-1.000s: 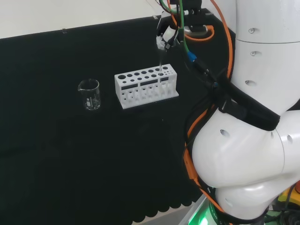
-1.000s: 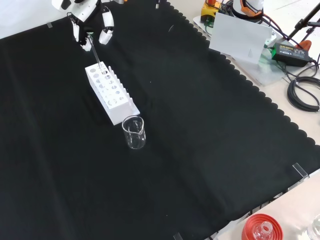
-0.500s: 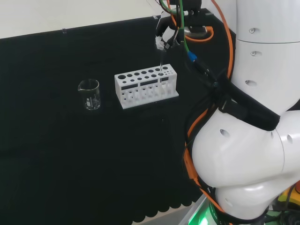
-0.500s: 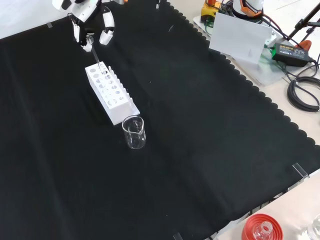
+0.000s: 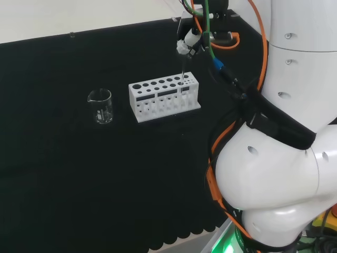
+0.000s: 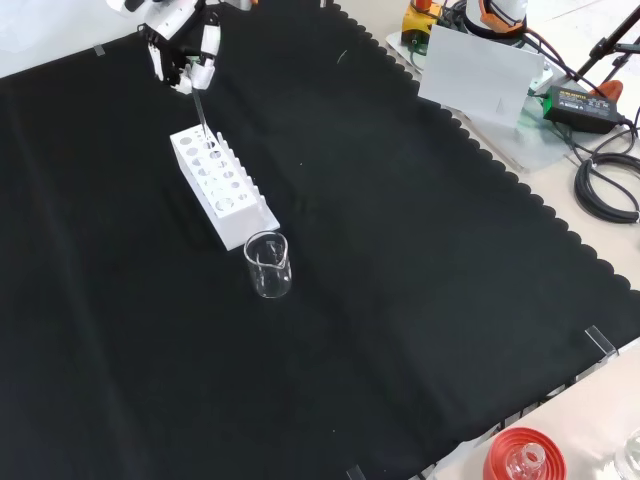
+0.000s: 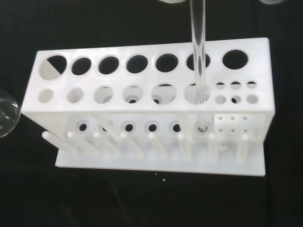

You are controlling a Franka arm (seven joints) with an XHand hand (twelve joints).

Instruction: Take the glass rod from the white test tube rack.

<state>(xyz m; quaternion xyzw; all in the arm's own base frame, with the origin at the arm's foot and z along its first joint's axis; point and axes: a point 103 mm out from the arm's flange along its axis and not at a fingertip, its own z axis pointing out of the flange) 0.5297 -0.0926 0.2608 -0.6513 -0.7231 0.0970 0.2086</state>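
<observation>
The white test tube rack (image 5: 164, 97) (image 6: 222, 185) (image 7: 151, 101) stands on the black cloth. A clear glass rod (image 5: 181, 71) (image 6: 201, 115) (image 7: 198, 47) stands upright in a hole near the rack's right end in the head view. Its lower end still sits inside the rack. The hand (image 5: 190, 39) (image 6: 185, 55) hangs right above that end of the rack, its fingers pinched round the rod's top.
A small clear beaker (image 5: 100, 105) (image 6: 268, 265) stands just off the rack's other end; its rim (image 7: 7, 113) shows in the wrist view. A red ribbed stand (image 6: 522, 458) sits at the cloth's near corner. A white board (image 6: 480, 75) and cables lie beyond the scalloped edge.
The fingers, spread either side of the rod's top before, have closed in on it. The hand has risen slightly. Rack and beaker have not moved.
</observation>
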